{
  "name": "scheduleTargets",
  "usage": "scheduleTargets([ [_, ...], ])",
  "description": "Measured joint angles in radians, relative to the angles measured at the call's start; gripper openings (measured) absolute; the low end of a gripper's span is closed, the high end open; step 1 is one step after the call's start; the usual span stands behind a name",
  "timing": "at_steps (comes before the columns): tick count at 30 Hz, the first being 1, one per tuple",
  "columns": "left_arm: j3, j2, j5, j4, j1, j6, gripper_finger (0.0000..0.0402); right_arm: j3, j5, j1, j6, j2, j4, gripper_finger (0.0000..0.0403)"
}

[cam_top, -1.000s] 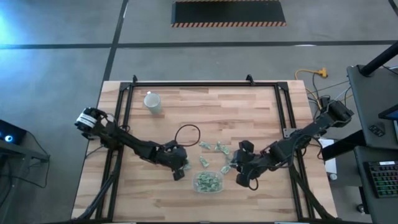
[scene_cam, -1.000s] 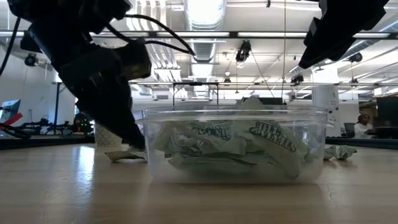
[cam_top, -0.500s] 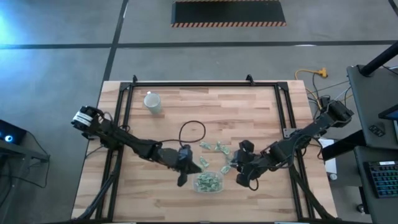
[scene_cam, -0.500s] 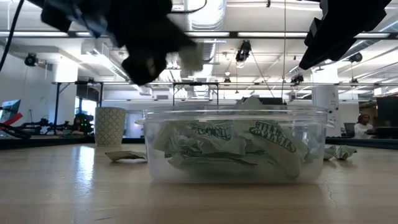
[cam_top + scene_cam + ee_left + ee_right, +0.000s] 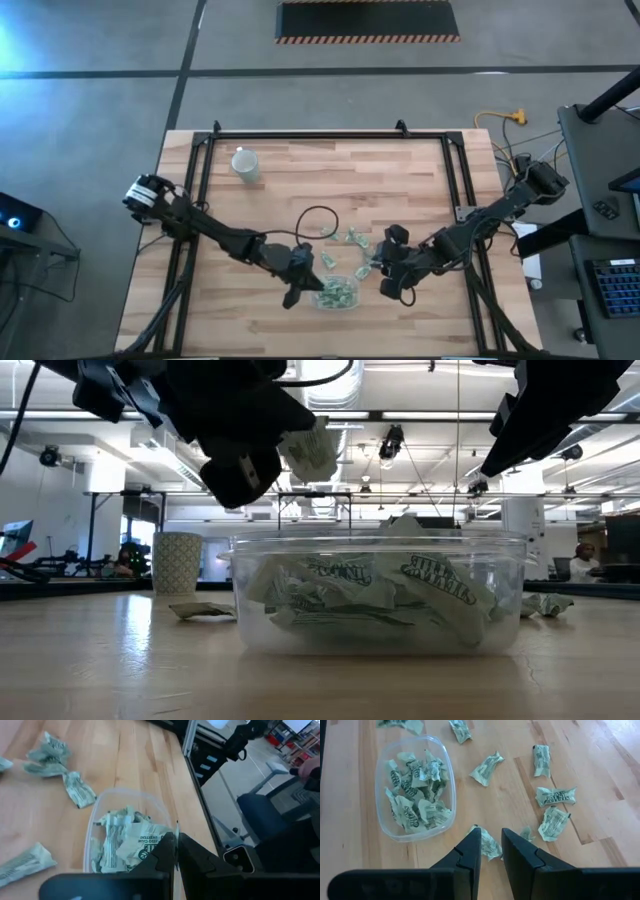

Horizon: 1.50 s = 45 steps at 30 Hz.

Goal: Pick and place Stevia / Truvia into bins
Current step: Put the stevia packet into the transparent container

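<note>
Presently left gripper [image 5: 300, 455] clamped on pale green-white paper sachet [image 5: 310, 450], above shallow clear plastic bin [image 5: 336, 292], poised for drop. Right gripper [image 5: 385, 287], 3 o'clock of bin, slightly parted, empty, above loose sachets [image 5: 555, 807].

Left dark two-finger gripper [image 5: 300, 455] raised above the table, reaching in from the left edge, fingers pinched together on a pale green and white paper sachet [image 5: 310, 450]. Right dark two-finger gripper [image 5: 491, 851] raised over the tabletop, fingers narrowly parted, arm stretched in from the right edge.
</note>
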Motion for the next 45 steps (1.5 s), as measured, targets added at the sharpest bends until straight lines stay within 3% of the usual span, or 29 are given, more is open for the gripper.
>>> scheduleTargets([
  [11,0.003,0.053,0.015,-0.008,-0.01,-0.001,0.0008,-0.012,0.0,0.0,0.007,0.0,0.001,0.0068],
  [23,0.004,0.047,0.026,-0.019,-0.01,-0.002,0.0119,-0.018,-0.001,0.0,0.011,0.0,0.001,0.0068],
  [31,0.003,-0.031,0.006,-0.258,-0.009,-0.002,0.0123,-0.022,-0.002,0.0,0.011,0.0,0.0,0.0068],
  [40,0.003,-0.125,-0.149,-0.541,-0.009,-0.001,0.0123,-0.037,-0.003,0.0,0.036,0.0,0.008,0.0068],
  [45,-0.029,-0.114,-0.187,-0.602,-0.009,-0.002,0.0123,-0.038,-0.003,0.0,0.037,0.0,0.014,0.0068],
])
